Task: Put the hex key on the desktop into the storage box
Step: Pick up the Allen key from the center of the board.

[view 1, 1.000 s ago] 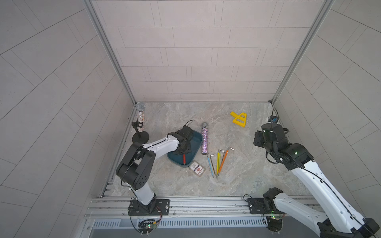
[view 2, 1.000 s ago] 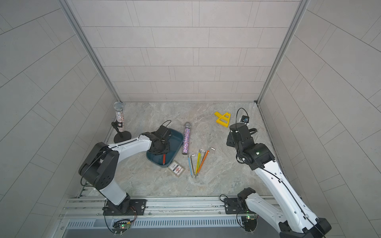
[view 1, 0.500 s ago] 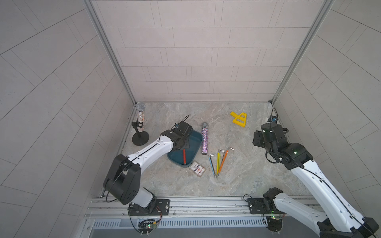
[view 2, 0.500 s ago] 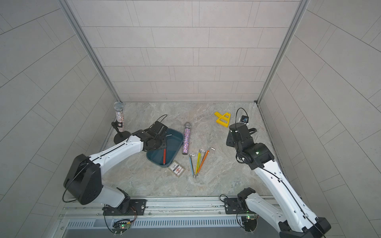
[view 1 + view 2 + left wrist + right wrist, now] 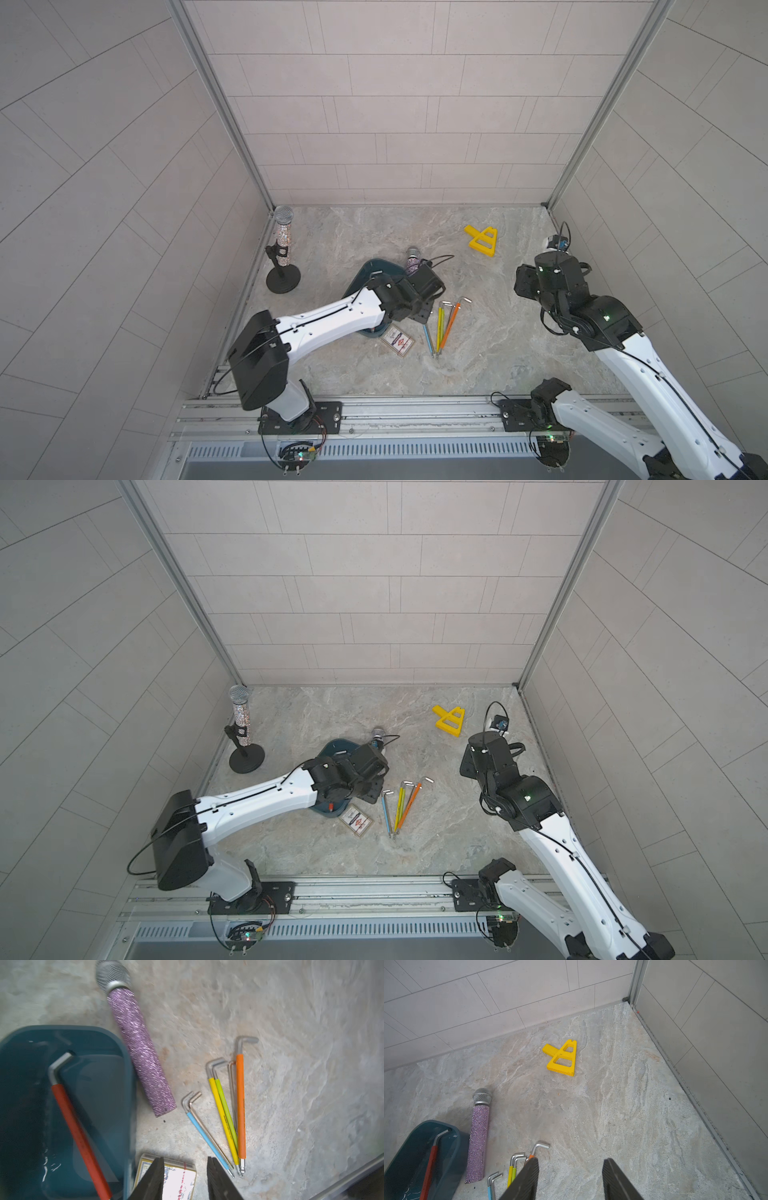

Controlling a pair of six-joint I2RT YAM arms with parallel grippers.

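The left gripper [image 5: 185, 1159] is being held with its jaws apart and nothing between them, above the small card box [image 5: 178, 1180], which is lying on the desktop [image 5: 311, 1064] just beside the storage box [image 5: 116, 1043]. A red hex key [image 5: 76, 1132] is being seen lying slantwise inside the storage box, touched by neither gripper. Out on the desktop, a blue hex key [image 5: 207, 1140], a yellow hex key [image 5: 223, 1120], a green hex key [image 5: 226, 1109] and an orange hex key [image 5: 240, 1105] are being seen fanned close together with two bare metal ones among them, their straight ends crowded at one spot. A purple glitter microphone [image 5: 141, 1053] is lying between the storage box and these keys, just beside the tub's rim. The right gripper [image 5: 571, 1159] is being held above bare desktop with its jaws wide apart and empty, off to the side of the fanned keys. A yellow plastic piece [image 5: 562, 1059] is lying flat nearer the back wall, and in both top views a second microphone [image 5: 283, 237] is being held upright in a black stand [image 5: 283, 282] at the left wall
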